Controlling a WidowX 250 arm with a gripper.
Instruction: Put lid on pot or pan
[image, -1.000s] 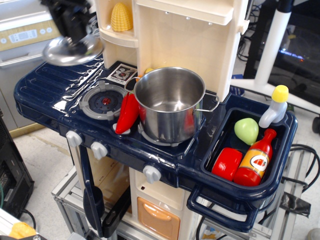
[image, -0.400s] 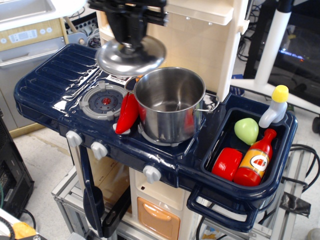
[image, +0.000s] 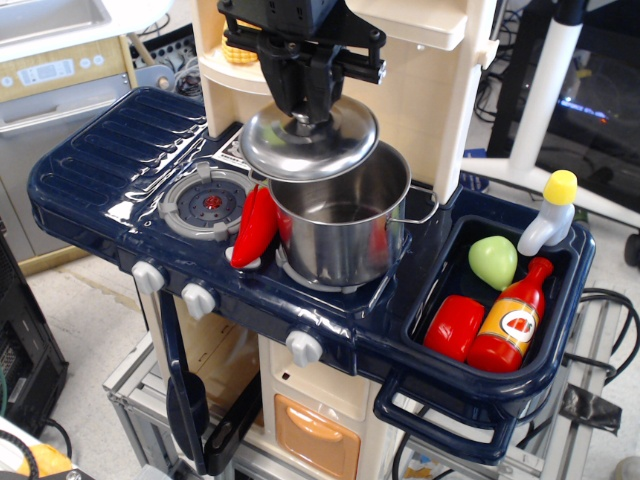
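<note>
The shiny steel pot (image: 345, 240) stands on the right burner of the toy stove, open, with a wire loop handle on its right. The round domed steel lid (image: 310, 140) hangs a little above the pot's back-left rim and overlaps part of the opening. My black gripper (image: 303, 112) comes down from above and is shut on the lid's centre knob. The knob itself is mostly hidden by the fingers.
A red pepper (image: 256, 225) leans against the pot's left side. The grey burner plate (image: 210, 200) with a red centre lies to the left. The cream cabinet (image: 420, 90) rises right behind the pot. The sink basin (image: 460, 355) on the right holds toy food and bottles.
My gripper has carried the lid from the far left of the stove to the right, and it now hangs over the pot's back-left rim.
</note>
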